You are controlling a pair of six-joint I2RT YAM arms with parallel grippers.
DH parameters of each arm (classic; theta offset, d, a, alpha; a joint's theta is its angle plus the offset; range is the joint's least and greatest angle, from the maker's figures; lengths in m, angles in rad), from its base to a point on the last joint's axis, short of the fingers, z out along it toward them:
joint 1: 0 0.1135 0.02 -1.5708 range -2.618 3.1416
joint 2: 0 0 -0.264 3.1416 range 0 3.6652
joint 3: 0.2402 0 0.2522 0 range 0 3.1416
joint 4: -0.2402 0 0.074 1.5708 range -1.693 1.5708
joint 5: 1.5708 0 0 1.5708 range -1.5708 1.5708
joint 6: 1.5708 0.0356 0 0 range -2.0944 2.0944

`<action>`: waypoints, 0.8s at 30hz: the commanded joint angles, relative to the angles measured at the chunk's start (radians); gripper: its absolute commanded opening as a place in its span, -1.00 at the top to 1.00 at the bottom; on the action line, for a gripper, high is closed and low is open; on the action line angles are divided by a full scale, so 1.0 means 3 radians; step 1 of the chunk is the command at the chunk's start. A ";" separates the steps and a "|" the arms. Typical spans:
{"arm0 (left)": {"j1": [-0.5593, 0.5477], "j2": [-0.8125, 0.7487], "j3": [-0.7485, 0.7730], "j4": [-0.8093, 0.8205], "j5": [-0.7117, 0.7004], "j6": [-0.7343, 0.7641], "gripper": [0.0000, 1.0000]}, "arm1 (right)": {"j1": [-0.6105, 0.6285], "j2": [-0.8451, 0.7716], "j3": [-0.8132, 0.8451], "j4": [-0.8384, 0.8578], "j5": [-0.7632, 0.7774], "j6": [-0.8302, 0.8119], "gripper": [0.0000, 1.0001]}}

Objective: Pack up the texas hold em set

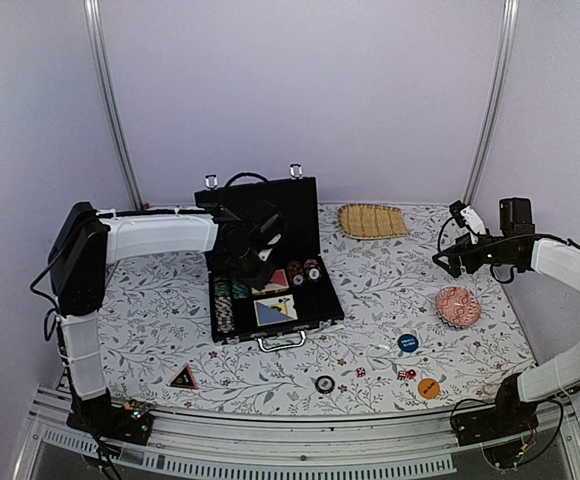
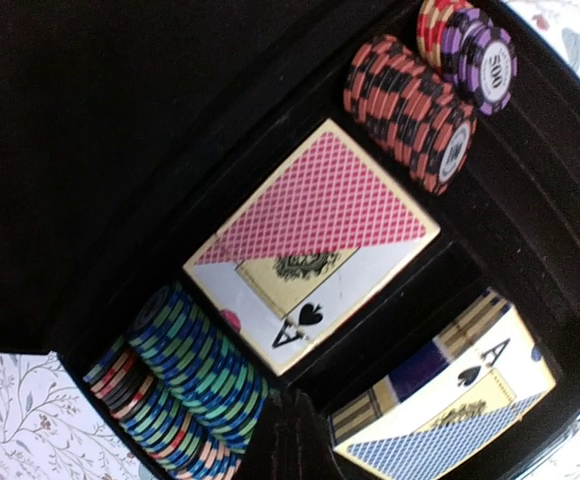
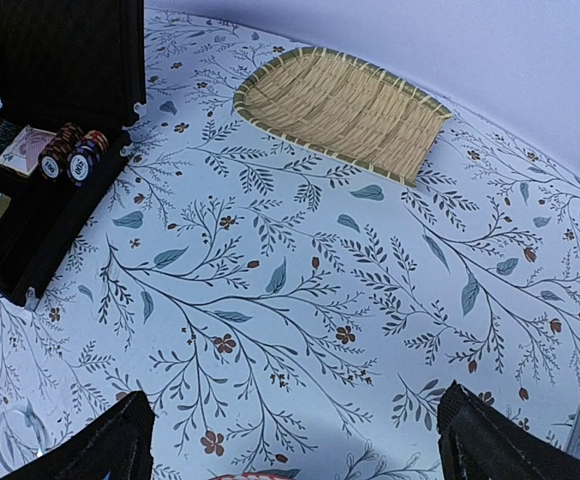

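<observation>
The black briefcase lies open mid-table with its lid upright. It holds chip rows and two card decks. My left gripper hovers low over the tray; its fingers are shut and empty, between the blue-green chips and the blue deck. The red deck and orange chips lie beyond. Blue, orange and black discs and red dice lie on the table. My right gripper is open and empty above the table.
A woven straw mat lies at the back right. A red patterned round dish sits below my right gripper. A small black triangle lies at the front left. The case edge shows in the right wrist view.
</observation>
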 commanded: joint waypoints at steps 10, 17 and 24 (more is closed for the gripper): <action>-0.0234 0.0579 0.0383 0.0012 0.0182 0.0242 1.00 | 0.0019 0.0000 0.0009 -0.0036 -0.0042 -0.0029 -0.99; -0.0432 0.0653 0.0276 -0.0040 0.0184 0.0231 1.00 | 0.0026 0.0054 0.0023 -0.0048 -0.0052 -0.0041 -0.99; -0.0463 0.0739 0.0431 -0.0127 -0.0066 0.0217 1.00 | 0.0029 0.0057 0.0031 -0.0064 -0.0061 -0.0041 -0.99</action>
